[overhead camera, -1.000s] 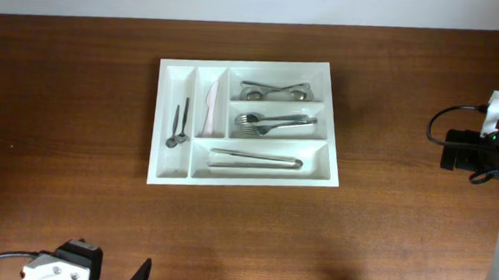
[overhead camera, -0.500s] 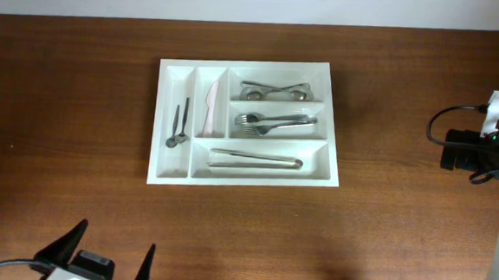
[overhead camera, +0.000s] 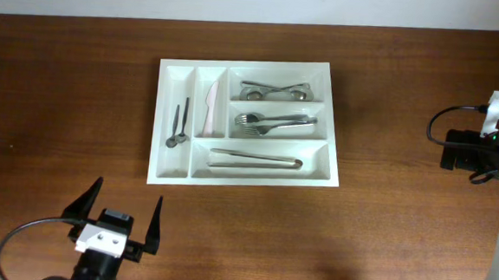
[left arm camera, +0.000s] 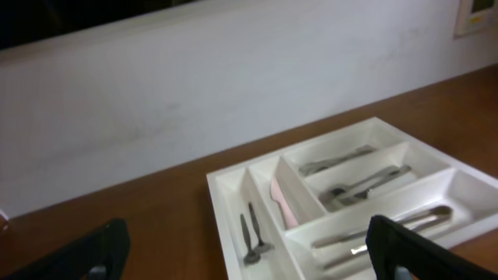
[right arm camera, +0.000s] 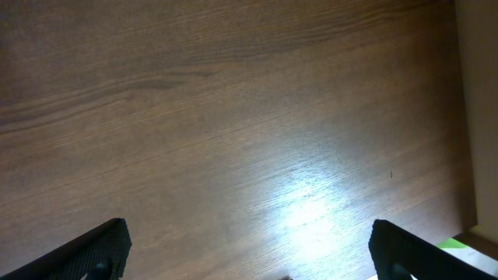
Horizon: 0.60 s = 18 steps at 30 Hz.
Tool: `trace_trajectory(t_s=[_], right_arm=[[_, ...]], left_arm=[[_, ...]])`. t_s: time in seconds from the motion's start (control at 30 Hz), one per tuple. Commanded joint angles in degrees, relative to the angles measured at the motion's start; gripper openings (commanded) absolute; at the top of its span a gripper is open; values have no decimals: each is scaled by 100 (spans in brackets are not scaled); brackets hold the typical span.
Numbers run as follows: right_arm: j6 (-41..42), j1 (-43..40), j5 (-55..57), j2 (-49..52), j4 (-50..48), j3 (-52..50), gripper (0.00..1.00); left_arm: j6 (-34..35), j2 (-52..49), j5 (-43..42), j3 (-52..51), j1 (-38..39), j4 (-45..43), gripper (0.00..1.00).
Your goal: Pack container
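Note:
The container [overhead camera: 243, 181], a large white cutlery tray, lies flat at the table's middle. Its narrow compartments hold two small dark spoons [overhead camera: 179, 123] and a pale pink knife [overhead camera: 210, 107]. The long ones hold spoons [overhead camera: 274, 91], forks [overhead camera: 272, 121] and metal tongs [overhead camera: 255, 159]. My left gripper [overhead camera: 127, 193] is open and empty, near the front edge, below and left of the tray. In the left wrist view the container [left arm camera: 226, 190] lies ahead of the left gripper [left arm camera: 247, 225]. My right gripper [right arm camera: 247, 229] is open over bare wood, and the right arm [overhead camera: 466, 153] stands at the far right.
A white wall [left arm camera: 233, 85] runs behind the table's far edge. Black cables [overhead camera: 441, 126] loop around the right arm. Brown wood tabletop [overhead camera: 62, 85] surrounds the tray on all sides.
My left gripper has risen from the bottom edge into the overhead view, moving toward the tray's front left corner. The right arm and the tray's contents have not moved.

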State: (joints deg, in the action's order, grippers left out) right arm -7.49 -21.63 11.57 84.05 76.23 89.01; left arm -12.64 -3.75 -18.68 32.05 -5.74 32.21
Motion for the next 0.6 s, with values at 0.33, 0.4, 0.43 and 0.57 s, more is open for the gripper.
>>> trace_trajectory(t_s=[0.33,0.4,0.43,0.57], right_arm=[[48,-20,92,-107,0,2,99],[48,-20,92,-107,0,2,99],[48,-20,92,-107,0,2,99],[48,-20,92,-107,0,2,99]], left_arm=[[1113,341,918,-1255,289,-1270,99],[1145,341,960,-1327,289,-1292,99],[1167,341,990,-1355,289,-1294,99],[1816,341,1414,-1635,299,-1440,99]])
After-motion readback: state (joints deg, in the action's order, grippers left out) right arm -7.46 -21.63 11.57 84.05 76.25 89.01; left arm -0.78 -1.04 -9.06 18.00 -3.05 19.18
